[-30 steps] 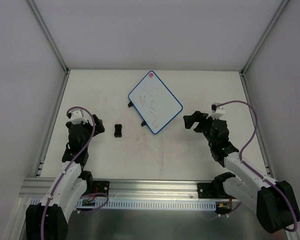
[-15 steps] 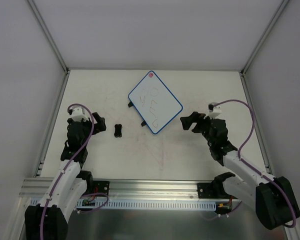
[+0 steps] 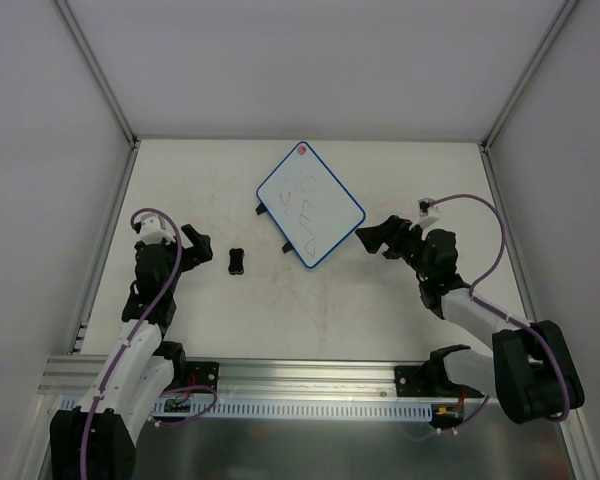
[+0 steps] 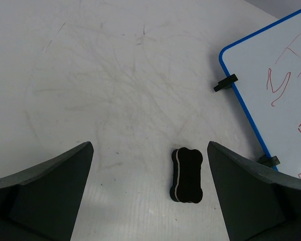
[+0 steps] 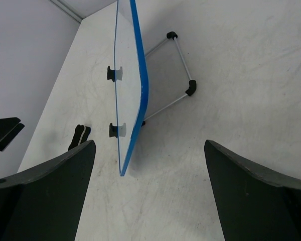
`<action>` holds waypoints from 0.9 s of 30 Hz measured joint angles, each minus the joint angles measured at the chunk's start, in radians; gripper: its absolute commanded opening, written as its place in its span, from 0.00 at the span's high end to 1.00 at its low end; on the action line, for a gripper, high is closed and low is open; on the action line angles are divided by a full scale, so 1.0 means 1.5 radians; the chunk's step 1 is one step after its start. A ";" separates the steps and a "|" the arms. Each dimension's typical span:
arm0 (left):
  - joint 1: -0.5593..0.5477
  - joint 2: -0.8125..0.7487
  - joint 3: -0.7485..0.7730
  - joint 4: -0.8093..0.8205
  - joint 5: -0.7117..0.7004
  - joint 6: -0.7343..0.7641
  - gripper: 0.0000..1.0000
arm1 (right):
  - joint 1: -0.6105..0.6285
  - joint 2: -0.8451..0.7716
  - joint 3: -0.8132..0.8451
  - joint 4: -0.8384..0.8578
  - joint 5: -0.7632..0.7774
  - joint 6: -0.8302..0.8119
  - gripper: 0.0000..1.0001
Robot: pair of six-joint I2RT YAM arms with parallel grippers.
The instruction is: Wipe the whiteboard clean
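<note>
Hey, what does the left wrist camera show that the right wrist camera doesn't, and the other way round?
Only the left wrist view shows the red marks on the face of the whiteboard. Only the right wrist view shows the wire stand behind the board, which it sees nearly edge-on. Both show the blue-framed board, its black tabs, and the black eraser lying untouched on the table.

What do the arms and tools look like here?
The left arm and right arm have white links and black joints. A purple cable loops along each. The left tool and right tool have broad, dark, wedge-shaped fingers; a small white block sits at each wrist.
</note>
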 measured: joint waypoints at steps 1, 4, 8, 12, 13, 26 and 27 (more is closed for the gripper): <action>0.000 -0.001 -0.001 0.000 0.000 -0.002 0.01 | -0.001 0.013 0.002 0.003 -0.007 0.007 0.06; 0.000 -0.001 -0.002 0.000 0.000 -0.005 0.01 | -0.002 0.042 0.008 0.024 -0.026 0.022 0.06; 0.000 0.009 -0.002 0.000 0.000 -0.016 0.01 | -0.002 0.080 0.019 0.060 -0.048 0.042 0.06; 0.000 0.020 -0.002 0.000 -0.001 -0.036 0.01 | -0.003 0.102 0.036 0.076 -0.057 0.050 0.07; 0.000 0.021 -0.002 0.000 -0.001 -0.040 0.01 | -0.003 0.107 0.041 0.079 -0.058 0.052 0.07; -0.013 0.129 0.031 -0.005 0.036 -0.052 0.01 | -0.003 0.212 0.072 0.184 -0.075 0.072 0.24; -0.019 0.134 0.035 -0.007 0.035 -0.051 0.01 | -0.003 0.220 0.072 0.191 -0.078 0.075 0.25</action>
